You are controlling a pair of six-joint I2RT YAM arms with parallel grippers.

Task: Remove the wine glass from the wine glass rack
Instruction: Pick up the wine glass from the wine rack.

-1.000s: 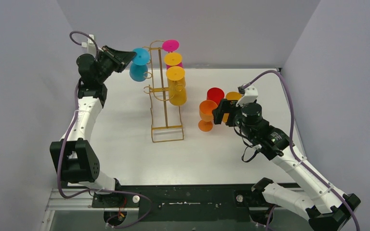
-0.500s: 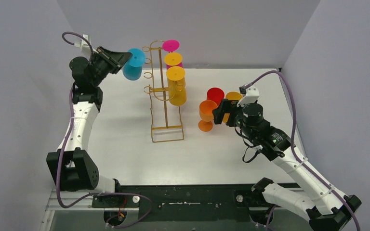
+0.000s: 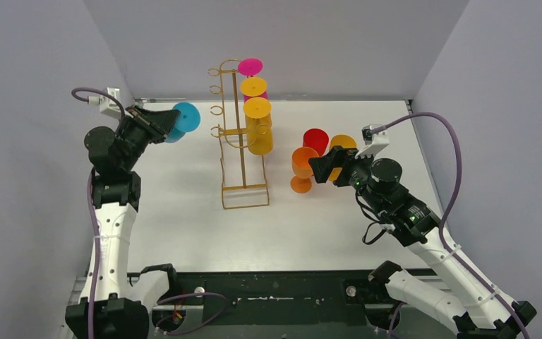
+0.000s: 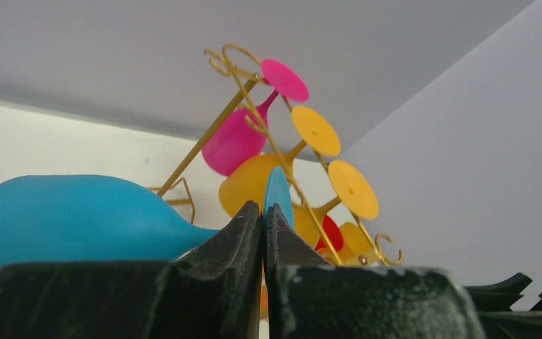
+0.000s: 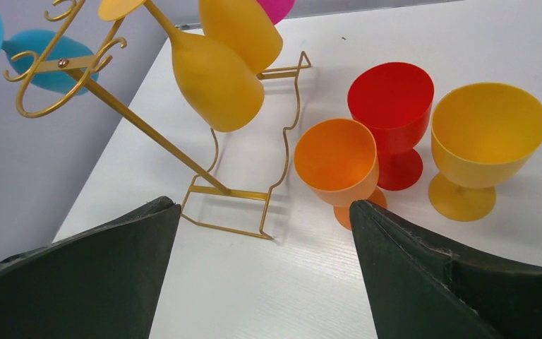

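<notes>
My left gripper [image 3: 161, 126] is shut on the stem of a blue wine glass [image 3: 185, 117], holding it upside down and tilted in the air to the left of the gold wine glass rack [image 3: 243, 162], clear of its hooks. In the left wrist view the blue bowl [image 4: 70, 219] lies left of my closed fingertips [image 4: 250, 222] and the foot [image 4: 278, 192] stands edge-on just beyond them. A pink glass [image 3: 250, 67] and two yellow glasses [image 3: 260, 134] hang upside down on the rack's right side. My right gripper [image 3: 322, 164] is open, with nothing between its fingers [image 5: 134, 240].
Three glasses stand upright on the table right of the rack: orange [image 5: 335, 159], red [image 5: 389, 99] and yellow [image 5: 487, 131], just ahead of my right gripper. The rack's looped base [image 5: 240, 194] rests on the white table. Grey walls close in the left, back and right.
My left arm has drawn the blue wine glass away from the rack's left hooks, leftward and toward me. The right gripper has shifted only slightly and stays open.
</notes>
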